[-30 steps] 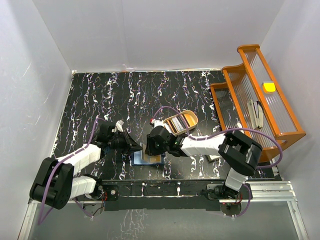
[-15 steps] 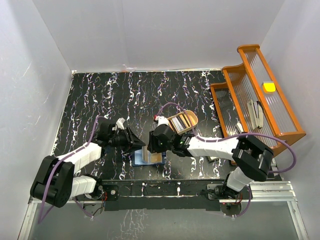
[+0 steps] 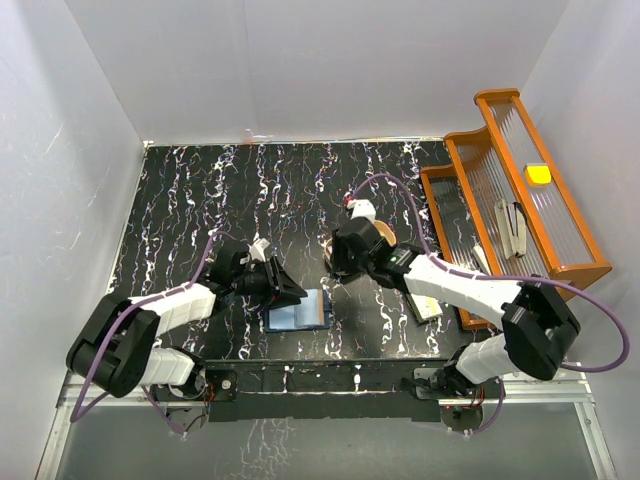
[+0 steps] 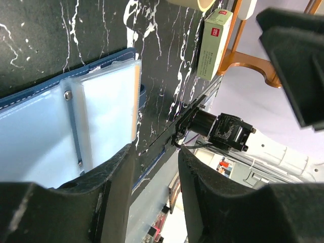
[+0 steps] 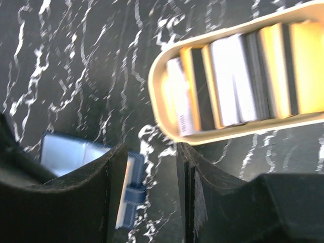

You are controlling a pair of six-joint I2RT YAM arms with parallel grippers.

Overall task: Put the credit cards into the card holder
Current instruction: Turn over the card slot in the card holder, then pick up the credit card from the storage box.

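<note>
Your left gripper (image 4: 157,151) sits low at the left edge of the card holder (image 4: 61,116), jaws narrowly parted and holding nothing. Your right gripper (image 5: 151,148) hangs over the near-left end of the tan tray (image 5: 154,101), jaws also parted and empty.

By my reading, you are between cards: neither gripper carries anything, and the right one is placed to fetch from the tray. The credit cards (image 5: 228,86) stand on edge there in a tight row, orange, white and dark faces pressed together.

The next move looks like a descent of the right fingers onto 1 card's upper edge. It calls for a thin, exact pinch, since the neighbours touch and 2 could lift together. The left gripper seems well placed to steady the holder while a card slides in.

The card holder lies open and flat on the black marbled table (image 3: 200,200), near the front edge at the centre and to the near-left of the tray. Its outside is navy with pale stitching, and its inside is a light blue-grey with clear sleeves and a strap with a small metal stud. Whether a card already sits in a sleeve I cannot tell.
</note>
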